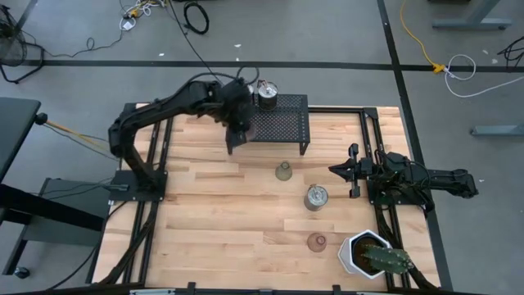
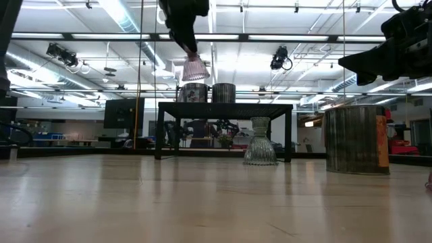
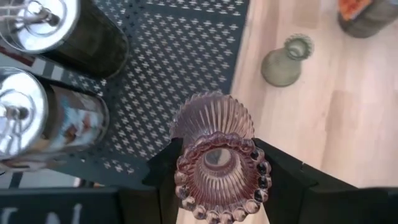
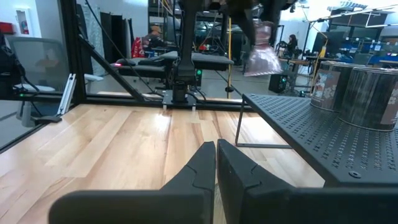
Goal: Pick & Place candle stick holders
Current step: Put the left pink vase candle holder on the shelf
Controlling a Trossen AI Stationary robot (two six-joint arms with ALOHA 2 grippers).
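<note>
From above, the left hand (image 1: 235,123) hovers at the black mesh rack's (image 1: 282,123) near-left corner, where one silvery holder (image 1: 267,94) shows; an olive glass cup (image 1: 283,170), another silvery can (image 1: 316,197) and a pink cup (image 1: 317,242) stand apart on the tabletop (image 1: 213,221), near a white cactus pot (image 1: 360,254). At table level, a pink ribbed cup (image 2: 194,68) hangs above the rack. The left wrist camera shows the dark fingers (image 3: 283,180) clamped on it. The right hand (image 4: 216,163) waits at the right edge, fingers together.
</note>
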